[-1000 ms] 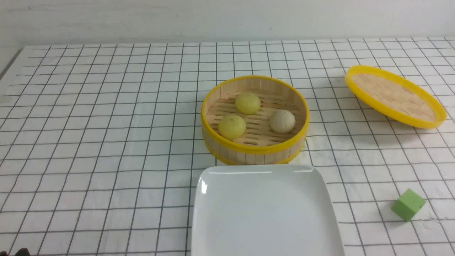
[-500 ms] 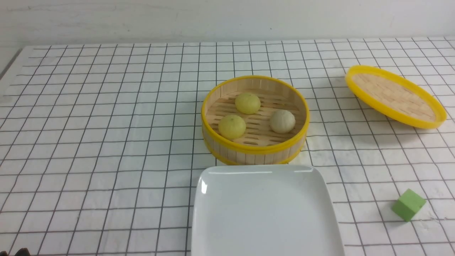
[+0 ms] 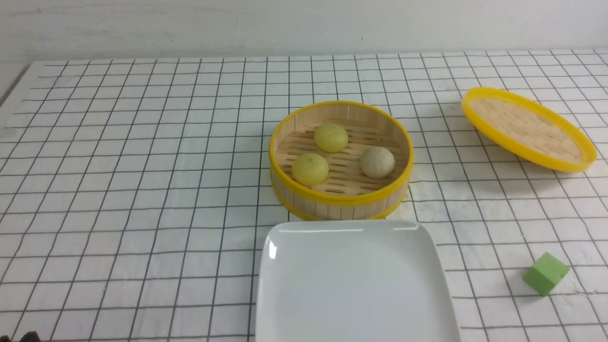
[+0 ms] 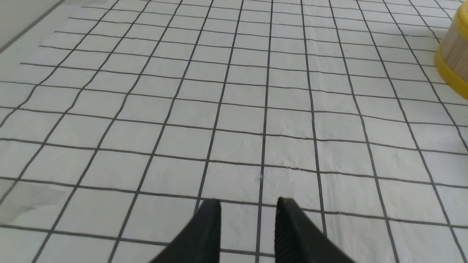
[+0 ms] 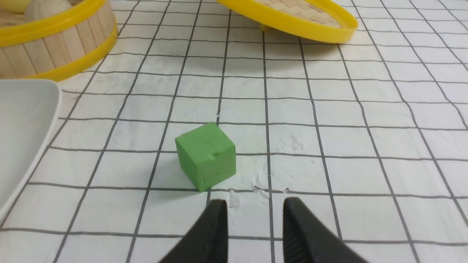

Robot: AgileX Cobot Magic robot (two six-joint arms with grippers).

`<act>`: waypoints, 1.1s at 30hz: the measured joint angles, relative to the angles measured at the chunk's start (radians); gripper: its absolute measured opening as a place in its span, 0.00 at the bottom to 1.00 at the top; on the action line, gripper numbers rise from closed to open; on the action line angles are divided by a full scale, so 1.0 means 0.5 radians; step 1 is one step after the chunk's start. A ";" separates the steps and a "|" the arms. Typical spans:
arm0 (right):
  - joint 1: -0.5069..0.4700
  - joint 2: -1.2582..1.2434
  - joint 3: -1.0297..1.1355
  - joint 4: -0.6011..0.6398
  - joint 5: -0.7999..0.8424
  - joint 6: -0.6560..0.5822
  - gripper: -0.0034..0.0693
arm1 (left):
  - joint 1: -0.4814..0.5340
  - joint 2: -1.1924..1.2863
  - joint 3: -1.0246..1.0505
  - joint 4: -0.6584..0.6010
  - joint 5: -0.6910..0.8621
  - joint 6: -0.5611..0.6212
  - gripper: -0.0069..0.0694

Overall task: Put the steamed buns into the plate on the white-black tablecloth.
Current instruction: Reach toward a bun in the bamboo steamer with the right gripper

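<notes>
Three steamed buns sit inside a round bamboo steamer (image 3: 342, 198): two pale yellow ones (image 3: 331, 137) (image 3: 309, 169) and a beige-white one (image 3: 377, 162). The white square plate (image 3: 354, 285) lies empty on the white-black tablecloth (image 3: 142, 166), just in front of the steamer. My left gripper (image 4: 248, 202) is open over bare cloth, well to the left of the steamer (image 4: 455, 58). My right gripper (image 5: 255, 202) is open too, with nothing between its fingers, low over the cloth just in front of a green cube (image 5: 206, 156). Only a dark tip of my left gripper shows in the front view, at the bottom left corner.
The steamer's yellow-rimmed woven lid (image 3: 527, 128) rests tilted at the back right. The green cube (image 3: 546, 273) lies to the right of the plate. In the right wrist view the plate's corner (image 5: 22, 120) and the steamer wall (image 5: 55, 40) are beyond the cube.
</notes>
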 joint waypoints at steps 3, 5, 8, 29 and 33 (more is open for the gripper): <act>0.000 0.000 0.000 0.000 0.000 0.000 0.38 | 0.000 0.000 0.000 0.000 0.000 0.000 0.41; 0.000 0.000 0.000 0.000 0.000 0.000 0.38 | 0.000 0.000 0.000 0.000 0.000 0.000 0.41; 0.000 0.000 0.000 0.000 0.000 0.000 0.38 | 0.000 0.000 0.000 0.000 0.000 0.000 0.41; 0.000 0.000 0.017 0.994 -0.088 0.603 0.38 | 0.002 0.000 0.002 -1.328 0.017 -1.125 0.41; 0.000 0.000 0.017 1.230 -0.133 0.668 0.38 | 0.002 0.000 0.002 -1.401 0.017 -1.238 0.41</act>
